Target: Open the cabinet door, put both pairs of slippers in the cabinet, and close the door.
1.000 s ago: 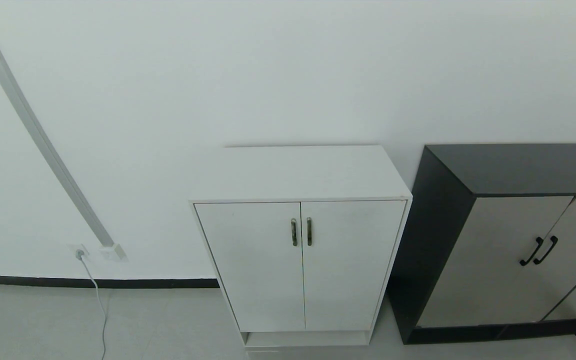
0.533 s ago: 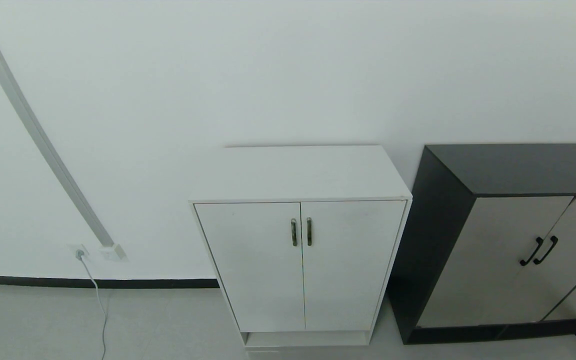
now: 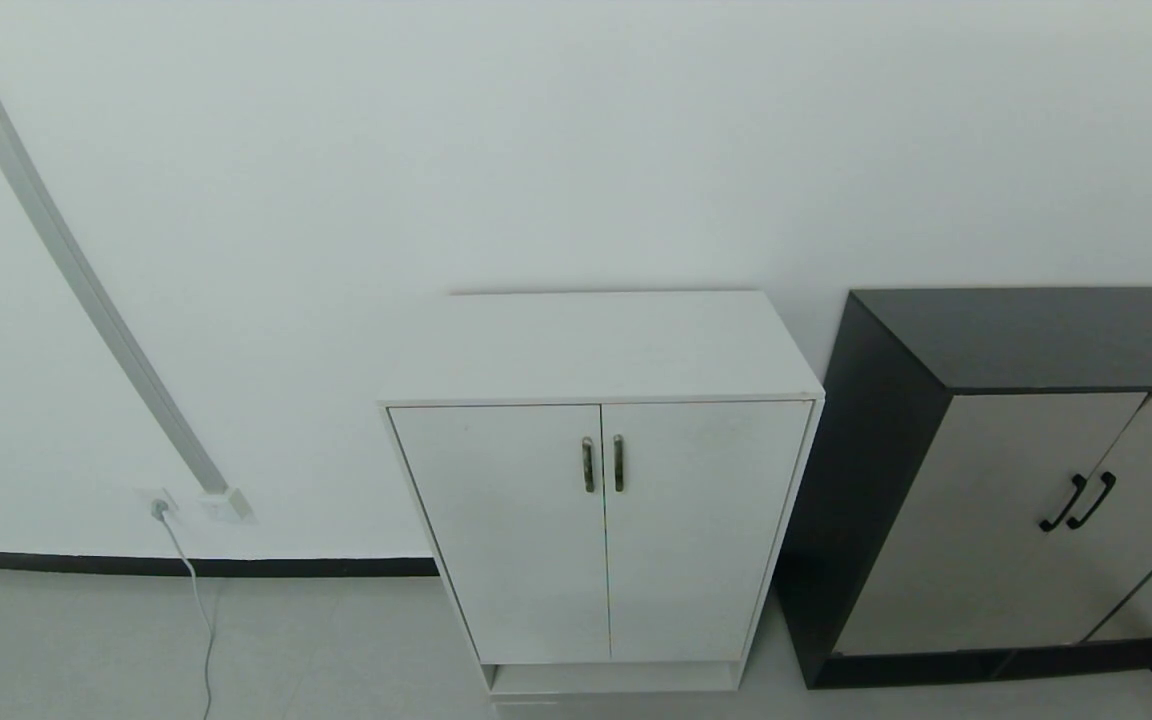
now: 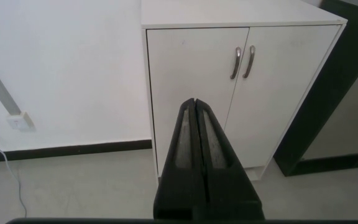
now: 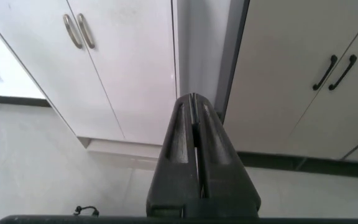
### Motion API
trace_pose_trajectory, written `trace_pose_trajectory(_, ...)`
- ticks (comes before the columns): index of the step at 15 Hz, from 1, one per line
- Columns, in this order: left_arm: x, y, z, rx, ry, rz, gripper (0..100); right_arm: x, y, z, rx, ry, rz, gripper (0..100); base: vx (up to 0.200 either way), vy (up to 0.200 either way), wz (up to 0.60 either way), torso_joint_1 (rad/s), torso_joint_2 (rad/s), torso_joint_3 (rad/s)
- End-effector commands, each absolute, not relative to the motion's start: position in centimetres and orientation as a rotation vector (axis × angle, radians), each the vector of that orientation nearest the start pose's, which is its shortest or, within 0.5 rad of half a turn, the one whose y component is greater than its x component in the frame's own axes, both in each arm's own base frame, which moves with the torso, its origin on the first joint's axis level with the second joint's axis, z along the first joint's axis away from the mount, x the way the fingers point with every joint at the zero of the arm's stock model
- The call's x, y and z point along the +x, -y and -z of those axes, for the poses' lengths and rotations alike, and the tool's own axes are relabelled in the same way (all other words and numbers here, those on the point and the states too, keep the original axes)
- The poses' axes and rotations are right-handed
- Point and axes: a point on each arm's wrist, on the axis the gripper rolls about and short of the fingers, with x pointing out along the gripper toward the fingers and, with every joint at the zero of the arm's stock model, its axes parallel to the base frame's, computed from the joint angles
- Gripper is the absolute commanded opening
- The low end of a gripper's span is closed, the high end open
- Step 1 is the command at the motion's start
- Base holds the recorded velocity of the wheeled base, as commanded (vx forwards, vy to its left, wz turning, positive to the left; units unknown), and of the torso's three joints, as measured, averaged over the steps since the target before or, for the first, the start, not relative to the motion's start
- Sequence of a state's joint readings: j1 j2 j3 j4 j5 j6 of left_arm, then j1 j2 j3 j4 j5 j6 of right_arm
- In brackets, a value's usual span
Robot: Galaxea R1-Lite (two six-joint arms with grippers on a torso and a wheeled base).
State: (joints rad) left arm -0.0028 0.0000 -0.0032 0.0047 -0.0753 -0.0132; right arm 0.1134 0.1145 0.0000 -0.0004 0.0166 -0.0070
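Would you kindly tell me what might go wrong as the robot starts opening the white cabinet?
1. The left handle and right handle sit close together, so a hand may catch both.
2. The left hand and right hand are shut; approaching like this would probably bump the white cabinet rather than grasp.
3. The dark cabinet stands right beside it; the right door may strike it if swung wide.

The white cabinet [image 3: 596, 345] stands upright at the floor's [image 3: 316, 650] far edge, both doors [image 3: 506, 530] shut, their metal handles [image 3: 588, 465] side by side.
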Motion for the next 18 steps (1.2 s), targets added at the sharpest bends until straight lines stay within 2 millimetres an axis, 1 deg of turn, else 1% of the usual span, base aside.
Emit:
trace_pose_trajectory(1,-2.31,0.16,-7.59,-0.014,-0.002,0.078,0,-1.52,0.14,-7.74,-0.014,-0.098,-0.128,0,0.000,0.000,0.00,0.000,0.00,0.000)
trace_pose_trajectory(3,-2.31,0.17,-7.59,-0.014,-0.002,0.077,0,-1.53,0.14,-7.78,-0.015,-0.096,-0.126,0,0.000,0.000,0.00,0.000,0.00,0.000)
trace_pose_trajectory(6,-2.31,0.17,-7.59,-0.014,-0.002,0.077,0,-1.60,0.07,-7.77,-0.016,-0.088,-0.076,0,0.000,0.000,0.00,0.000,0.00,0.000)
trace_pose_trajectory(9,-2.31,0.16,-7.59,-0.014,-0.002,0.078,0,-2.29,-0.01,-7.59,-0.014,0.002,-0.009,0,0.000,0.000,0.00,0.000,0.00,0.000)
trace_pose_trajectory(10,-2.31,0.16,-7.59,-0.014,-0.002,0.078,0,-2.27,0.04,-7.55,-0.003,-0.002,0.015,0,0.000,0.000,0.00,0.000,0.00,0.000)
trace_pose_trajectory(12,-2.30,0.16,-7.59,-0.014,-0.004,0.078,0,-2.27,0.11,-7.61,0.072,0.006,0.044,0,0.000,0.000,0.00,0.000,0.00,0.000)
trace_pose_trajectory(13,-2.31,0.17,-7.59,-0.014,-0.002,0.077,0,-2.27,0.12,-7.63,0.078,0.008,0.050,0,0.000,0.000,0.00,0.000,0.00,0.000)
trace_pose_trajectory(14,-2.31,0.17,-7.59,-0.012,-0.002,0.077,0,-2.28,0.21,-7.66,0.088,0.013,0.092,0,0.000,0.000,0.00,0.000,0.00,0.000)
trace_pose_trajectory(18,-2.31,0.16,-7.60,-0.009,0.000,0.077,0,-2.28,0.21,-7.68,0.094,0.015,0.095,0,0.000,0.000,0.00,0.000,0.00,0.000)
